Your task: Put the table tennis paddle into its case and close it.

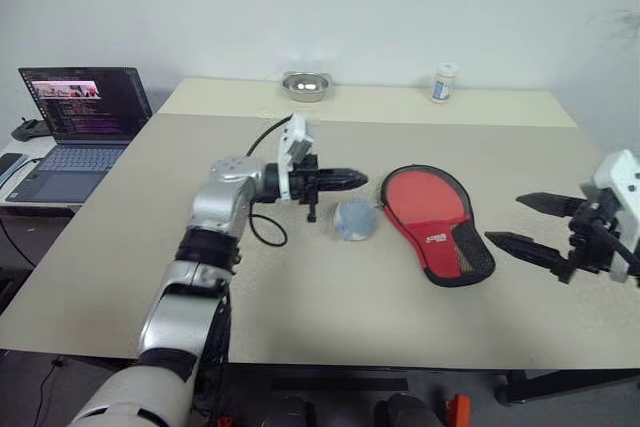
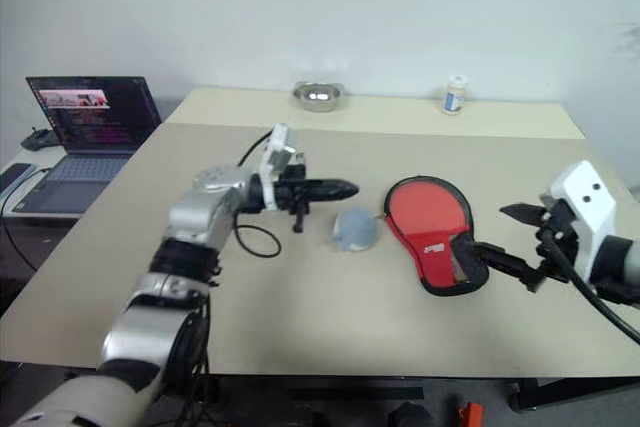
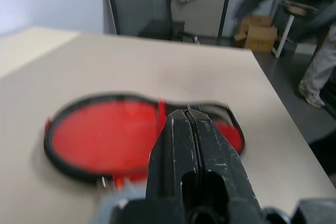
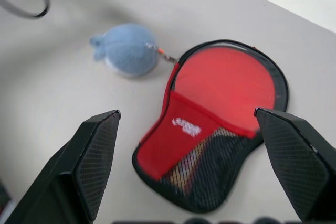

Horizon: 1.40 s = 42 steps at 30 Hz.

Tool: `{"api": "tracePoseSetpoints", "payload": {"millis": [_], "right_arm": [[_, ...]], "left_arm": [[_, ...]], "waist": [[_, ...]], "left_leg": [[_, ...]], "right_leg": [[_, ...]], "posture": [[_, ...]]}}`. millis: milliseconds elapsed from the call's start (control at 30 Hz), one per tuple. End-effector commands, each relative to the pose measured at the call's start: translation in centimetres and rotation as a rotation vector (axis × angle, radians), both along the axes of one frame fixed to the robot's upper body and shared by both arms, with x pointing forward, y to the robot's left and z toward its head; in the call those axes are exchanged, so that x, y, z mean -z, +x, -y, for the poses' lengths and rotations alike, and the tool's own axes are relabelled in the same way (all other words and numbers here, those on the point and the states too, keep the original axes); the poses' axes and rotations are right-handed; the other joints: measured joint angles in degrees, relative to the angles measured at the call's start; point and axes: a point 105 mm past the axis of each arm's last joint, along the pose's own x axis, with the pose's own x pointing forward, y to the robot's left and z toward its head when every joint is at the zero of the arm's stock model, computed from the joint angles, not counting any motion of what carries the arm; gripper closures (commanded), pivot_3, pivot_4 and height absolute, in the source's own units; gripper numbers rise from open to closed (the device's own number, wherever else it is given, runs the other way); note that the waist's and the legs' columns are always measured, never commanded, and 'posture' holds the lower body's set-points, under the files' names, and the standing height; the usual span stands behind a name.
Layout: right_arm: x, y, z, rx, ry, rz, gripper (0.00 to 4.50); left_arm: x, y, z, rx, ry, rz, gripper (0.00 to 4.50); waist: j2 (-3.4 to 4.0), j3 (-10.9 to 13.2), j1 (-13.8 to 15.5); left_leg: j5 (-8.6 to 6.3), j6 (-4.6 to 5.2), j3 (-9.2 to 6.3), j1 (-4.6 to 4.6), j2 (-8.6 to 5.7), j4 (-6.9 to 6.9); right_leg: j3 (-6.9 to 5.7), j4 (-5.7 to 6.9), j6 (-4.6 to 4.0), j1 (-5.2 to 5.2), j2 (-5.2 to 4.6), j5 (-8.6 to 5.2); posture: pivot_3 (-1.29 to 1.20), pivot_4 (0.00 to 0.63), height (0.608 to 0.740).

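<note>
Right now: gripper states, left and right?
Left gripper: jaws shut, holding nothing, beside the case.
Right gripper: jaws wide open, empty, near the case's handle end.

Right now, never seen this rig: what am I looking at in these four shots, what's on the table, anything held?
A humanoid robot with two arms. Two pictures come from its head cameras, looking down over a beige table; the other two from a camera on each wrist.

The left gripper is shut and holds nothing. The right gripper is open and holds nothing.

On the table lies the case, red with black edging, with the table tennis paddle partly visible through its mesh. A small blue plush toy is clipped to it. At the far edge: a metal bowl and a small bottle.
</note>
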Motion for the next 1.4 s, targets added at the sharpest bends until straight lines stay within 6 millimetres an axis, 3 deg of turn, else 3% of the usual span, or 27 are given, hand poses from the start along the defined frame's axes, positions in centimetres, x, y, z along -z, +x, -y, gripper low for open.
{"api": "tracePoseSetpoints", "payload": {"millis": [33,133,267,500,700,1100,1233,1400], "right_arm": [[0.6,2.7,0.9,0.085,0.049,0.004,0.00],[1.3,4.0,1.0,0.106,0.072,-0.016,0.00],[5.7,9.3,3.7,0.296,0.081,-0.111,0.00],[9.3,12.3,4.4,0.322,0.037,-0.173,0.00],[11.8,12.8,4.2,0.300,-0.011,-0.234,0.00],[14.6,11.0,2.8,0.195,-0.035,-0.373,0.00],[15.5,11.3,2.6,0.212,-0.039,-0.394,0.86],[16.1,11.5,1.6,0.200,0.001,-0.429,2.51]], "left_arm": [[-2.0,-1.7,-0.3,0.051,-0.001,0.075,4.49],[-2.1,-2.0,-0.6,0.042,0.005,0.074,4.49],[-2.0,-2.0,-1.3,-0.011,0.024,0.087,4.49],[-1.9,-2.3,-0.9,-0.023,0.020,0.088,4.49],[-1.8,-2.5,-1.0,-0.030,0.026,0.090,4.49],[-1.6,-2.3,-1.7,-0.051,0.049,0.094,4.49],[-1.5,-2.2,-1.7,-0.054,0.054,0.097,4.50],[-0.8,-2.2,-2.2,-0.055,0.093,0.095,4.50]], "waist": [[0.00,0.00,0.14],[0.01,-0.01,0.22],[0.00,-0.01,-0.25],[0.09,0.03,-0.26],[0.09,0.03,-0.32],[0.07,-0.02,-0.36],[-0.01,-0.08,-0.48],[-0.26,-0.30,-1.26]], "left_leg": [[0.00,0.00,0.00,-0.03,-0.04,0.01],[0.00,0.01,0.01,-0.01,-0.03,0.01],[0.00,0.01,0.05,0.03,-0.01,0.01],[0.01,0.01,0.11,-0.04,0.01,-0.05],[0.01,0.01,0.14,0.00,0.02,-0.05],[0.01,0.00,0.14,0.14,0.06,-0.02],[0.02,0.00,0.14,0.16,0.06,-0.02],[0.02,-0.01,0.14,0.27,0.07,0.00]], "right_leg": [[-0.01,0.01,0.00,-0.01,-0.02,0.00],[-0.01,0.03,-0.01,-0.01,-0.04,0.00],[0.03,0.05,-0.01,-0.01,0.05,0.00],[0.10,0.06,-0.03,-0.13,0.11,-0.01],[0.11,0.06,-0.02,-0.11,0.10,0.00],[0.10,0.17,-0.03,-0.02,0.11,0.01],[0.10,0.17,-0.04,-0.01,0.11,0.01],[0.10,0.17,-0.06,0.10,0.11,0.03]], "posture": [[0.00,0.150,0.740],[0.00,0.150,0.740],[0.00,0.150,0.740],[0.00,0.150,0.740],[0.00,0.150,0.740],[0.00,0.150,0.740],[0.00,0.150,0.740],[0.00,0.150,0.740]]}}
